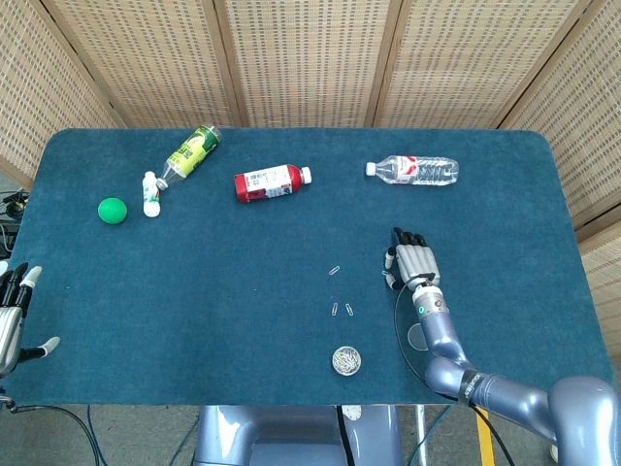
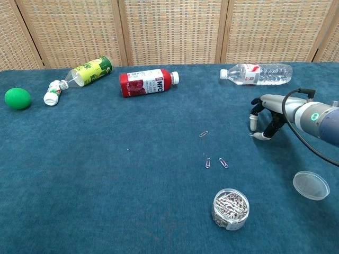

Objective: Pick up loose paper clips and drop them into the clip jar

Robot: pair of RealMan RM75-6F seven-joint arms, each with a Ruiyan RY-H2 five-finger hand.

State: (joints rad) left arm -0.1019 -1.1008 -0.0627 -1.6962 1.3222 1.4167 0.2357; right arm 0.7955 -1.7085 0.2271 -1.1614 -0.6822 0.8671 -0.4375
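The open clip jar (image 1: 346,360) (image 2: 230,208), full of clips, stands near the table's front edge. Three loose paper clips lie left of my right hand: one (image 2: 203,134) farther back, and a pair (image 2: 208,162) (image 2: 223,163) closer to the jar. My right hand (image 1: 412,260) (image 2: 266,114) is low over the cloth with its fingers pointing down and its thumb tip (image 2: 260,136) touching the table where a fourth clip lay. That clip is mostly hidden, and nothing shows between the fingers. My left hand (image 1: 12,316) hangs with fingers spread at the table's front left edge, holding nothing.
The jar's clear lid (image 2: 311,185) lies at the front right. Along the back lie a water bottle (image 2: 257,73), a red bottle (image 2: 147,82), a green bottle (image 2: 89,71), a small white bottle (image 2: 53,93) and a green ball (image 2: 18,98).
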